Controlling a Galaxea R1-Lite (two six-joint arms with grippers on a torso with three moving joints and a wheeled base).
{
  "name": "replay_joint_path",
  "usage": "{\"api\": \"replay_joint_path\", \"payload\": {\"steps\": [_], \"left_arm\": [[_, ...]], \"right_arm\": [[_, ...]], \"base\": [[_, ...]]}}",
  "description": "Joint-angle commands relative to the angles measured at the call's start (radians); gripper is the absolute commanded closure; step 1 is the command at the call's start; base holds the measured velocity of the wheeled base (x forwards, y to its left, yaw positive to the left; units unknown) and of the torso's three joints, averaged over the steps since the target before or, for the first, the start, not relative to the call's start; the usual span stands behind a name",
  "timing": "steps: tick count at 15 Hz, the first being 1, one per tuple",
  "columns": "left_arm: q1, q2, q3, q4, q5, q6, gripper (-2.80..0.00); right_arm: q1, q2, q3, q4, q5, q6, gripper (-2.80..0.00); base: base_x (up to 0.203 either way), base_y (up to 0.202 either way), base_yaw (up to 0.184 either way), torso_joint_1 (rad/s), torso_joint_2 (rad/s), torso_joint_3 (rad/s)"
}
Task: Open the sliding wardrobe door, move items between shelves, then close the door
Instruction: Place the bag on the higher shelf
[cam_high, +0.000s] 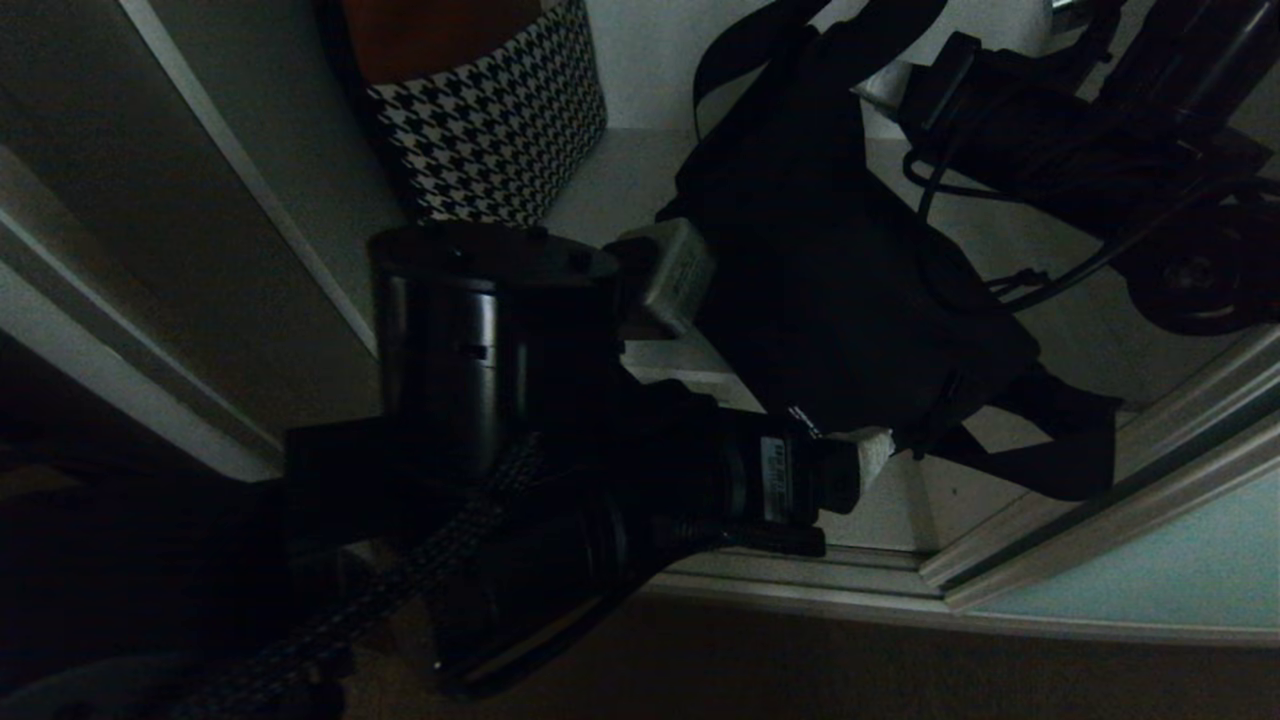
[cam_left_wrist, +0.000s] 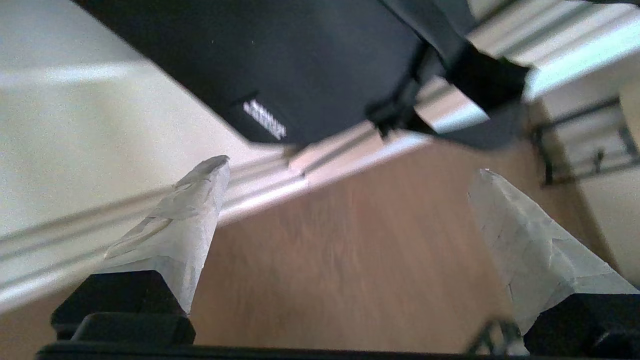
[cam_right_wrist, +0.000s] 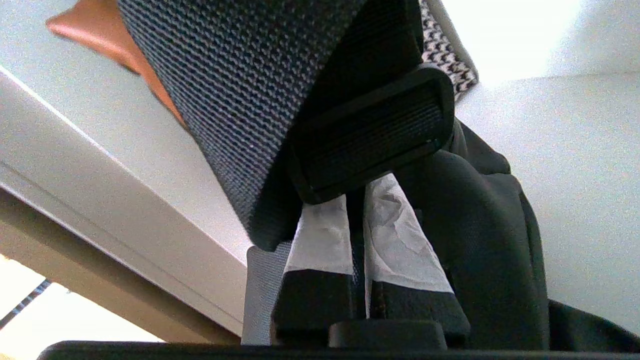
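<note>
Right pincer (cam_right_wrist: 357, 240) clamped on black bundle (cam_high: 840, 300) strap, left pincer (cam_left_wrist: 345, 230) agape below.

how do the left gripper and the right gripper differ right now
The left gripper is open, its taped fingers spread wide with nothing between them; the right gripper is shut on the strap of the black bag. The left gripper sits just short of the bag's lower corner, while the right gripper holds the bag from above. Both have white-taped fingertips.
</note>
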Motion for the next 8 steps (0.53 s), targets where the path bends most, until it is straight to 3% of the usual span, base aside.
{"api": "replay_joint_path", "payload": {"steps": [1, 6, 8], "left_arm": [[0.013, 0.099, -0.004, -0.081, 0.003, -0.004, -2.80], [0.059, 0.174, -0.024, -0.146, 0.007, 0.006, -2.80], [0.085, 0.221, -0.038, -0.214, 0.013, 0.026, -2.80]], "right_arm": [[0.001, -0.007, -0.039, 0.014, 0.002, 0.003, 0.00], [-0.008, 0.086, -0.222, 0.026, -0.006, 0.007, 0.00], [-0.007, 0.101, -0.221, 0.032, -0.007, 0.007, 0.00]], "base": [[0.000, 0.000, 0.000, 0.000, 0.00, 0.000], [0.000, 0.000, 0.000, 0.000, 0.00, 0.000], [0.000, 0.000, 0.000, 0.000, 0.00, 0.000]]}}
